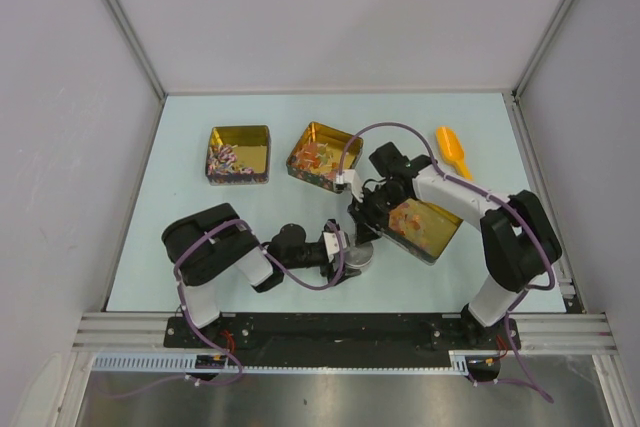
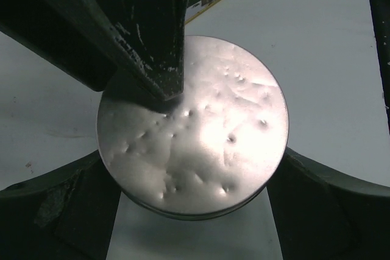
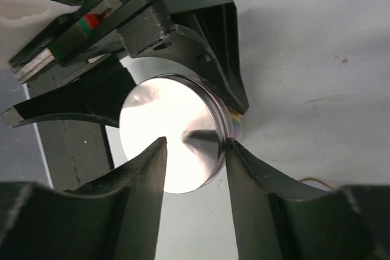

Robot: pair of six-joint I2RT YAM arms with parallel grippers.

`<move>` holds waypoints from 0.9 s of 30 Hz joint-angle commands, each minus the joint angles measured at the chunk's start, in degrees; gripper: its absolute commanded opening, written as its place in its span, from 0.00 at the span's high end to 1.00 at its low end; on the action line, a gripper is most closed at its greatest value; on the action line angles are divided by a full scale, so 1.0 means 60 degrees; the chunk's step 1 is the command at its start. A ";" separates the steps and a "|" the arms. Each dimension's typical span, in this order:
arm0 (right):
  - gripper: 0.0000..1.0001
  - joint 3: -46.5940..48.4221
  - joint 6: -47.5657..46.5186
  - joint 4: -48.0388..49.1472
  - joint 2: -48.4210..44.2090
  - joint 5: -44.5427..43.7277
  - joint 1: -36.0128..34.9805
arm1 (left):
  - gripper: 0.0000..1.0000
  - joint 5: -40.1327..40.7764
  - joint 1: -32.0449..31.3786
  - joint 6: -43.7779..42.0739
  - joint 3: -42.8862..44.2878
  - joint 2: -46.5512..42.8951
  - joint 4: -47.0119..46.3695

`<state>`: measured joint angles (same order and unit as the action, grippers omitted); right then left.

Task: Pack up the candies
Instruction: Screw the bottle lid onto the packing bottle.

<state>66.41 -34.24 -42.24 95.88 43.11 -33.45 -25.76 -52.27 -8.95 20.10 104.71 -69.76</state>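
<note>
The left end effector (image 2: pixel 192 153) is opening round the round tin (image 2: pixel 201 120); the hold of the right end effector (image 3: pixel 196 144) cannot be told. The candies (image 1: pixel 222 160), heaped in the far-left gold tin (image 1: pixel 240 130), are judged light and loose: best scooped, not pinched.

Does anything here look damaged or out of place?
Yes: the round silver tin in the middle has a top pocked with small dents and creases, so it looks battered.
</note>
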 commanded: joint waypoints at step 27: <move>0.75 -0.0844 -0.0167 -0.0709 -0.1125 -0.1385 -0.0210 | 0.07 0.0645 -0.0077 -0.0193 0.0312 -0.0034 -0.0620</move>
<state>63.05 -34.50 -42.02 92.51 36.71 -33.30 -24.51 -52.47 -9.02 20.27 104.75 -69.52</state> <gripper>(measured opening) 0.255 0.929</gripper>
